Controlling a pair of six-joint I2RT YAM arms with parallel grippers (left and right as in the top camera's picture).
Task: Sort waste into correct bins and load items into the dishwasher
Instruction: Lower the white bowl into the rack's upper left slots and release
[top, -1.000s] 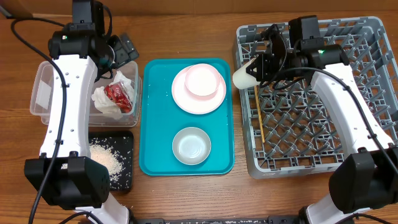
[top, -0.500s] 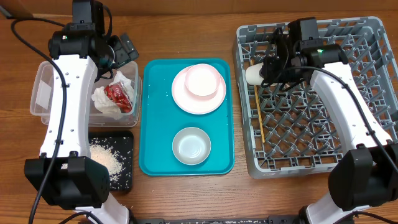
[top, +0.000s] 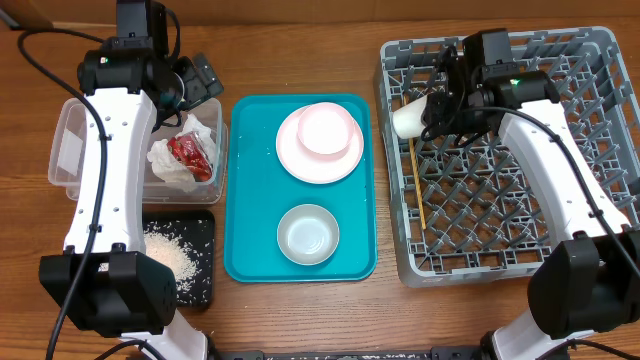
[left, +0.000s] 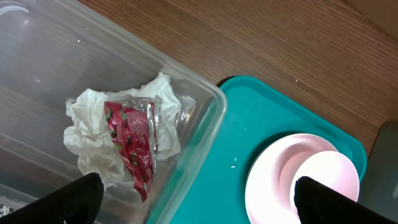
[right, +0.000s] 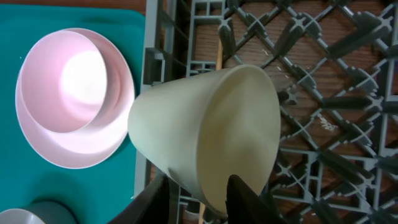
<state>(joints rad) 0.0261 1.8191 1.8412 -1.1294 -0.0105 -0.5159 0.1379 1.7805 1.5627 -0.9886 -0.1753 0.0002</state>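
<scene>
From overhead, the right gripper (top: 432, 108) is letting go of the small cream cup (top: 408, 119) on its side over the left edge of the grey dish rack (top: 590, 60), beyond the chopsticks (top: 416, 185) lying in the rack. To do this step well, I judge the cup is needing a turn mouth-down and a slow settling between pegs, clear of the chopsticks. The right arm is reaching leftward across the rack's far rows; the left arm is stretching over the clear tub (top: 65, 150).

In the left wrist view, the left gripper (left: 199, 202) is hanging with jaws wide apart, holding nothing, above the napkin (left: 93, 130) and red wrapper (left: 134, 140) in the tub.

In the right wrist view, the fingers (right: 249, 198) are opening around the cup's wall near its rim; its base is pointing toward the pink plate (right: 68, 152) on the teal tray (right: 37, 193).
</scene>
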